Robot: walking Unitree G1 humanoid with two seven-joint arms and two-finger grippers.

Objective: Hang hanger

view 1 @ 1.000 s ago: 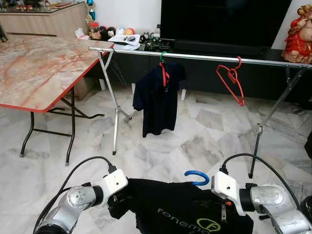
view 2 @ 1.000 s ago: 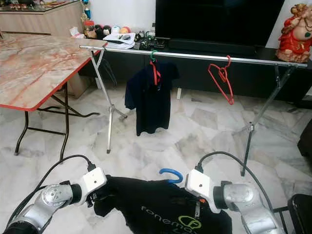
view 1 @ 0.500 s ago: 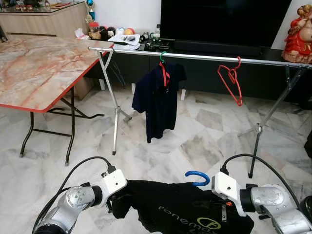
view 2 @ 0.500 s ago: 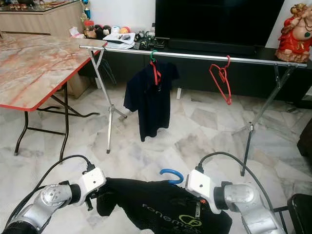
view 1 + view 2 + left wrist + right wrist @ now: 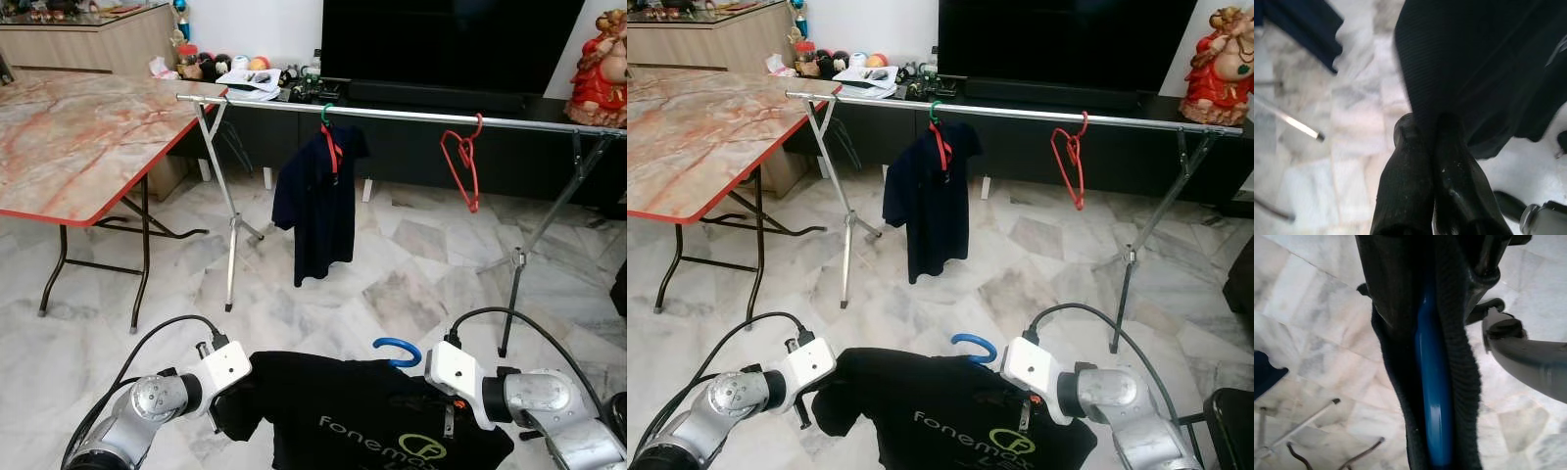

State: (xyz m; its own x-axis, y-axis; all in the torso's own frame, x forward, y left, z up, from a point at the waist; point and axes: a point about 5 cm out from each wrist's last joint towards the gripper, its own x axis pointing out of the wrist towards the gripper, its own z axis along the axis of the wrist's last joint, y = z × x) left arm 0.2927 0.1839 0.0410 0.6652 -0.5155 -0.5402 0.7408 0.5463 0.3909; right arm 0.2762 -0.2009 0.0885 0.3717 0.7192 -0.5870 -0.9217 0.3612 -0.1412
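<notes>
A black T-shirt (image 5: 362,416) with pale lettering is stretched on a blue hanger between my two arms, low in the eye views. The hanger's blue hook (image 5: 397,351) sticks up at the collar. My left gripper (image 5: 1425,125) is shut on the shirt's shoulder edge. My right gripper (image 5: 1436,357) is shut on the blue hanger arm (image 5: 1432,396) through the cloth. Ahead, a silver clothes rail (image 5: 411,115) runs across the room. It carries a dark navy shirt (image 5: 318,206) on a green hanger and an empty red hanger (image 5: 463,162).
A marble-topped folding table (image 5: 78,127) stands at the left, its legs near the rail's left stand (image 5: 230,230). The rail's right stand (image 5: 514,264) is ahead of my right arm. A dark TV cabinet (image 5: 431,137) is behind the rail, a red figurine (image 5: 600,69) at far right.
The black T-shirt is pulled flatter and wider between the grippers, showing more lettering. The navy shirt and the empty red hanger have swung slightly on the rail.
</notes>
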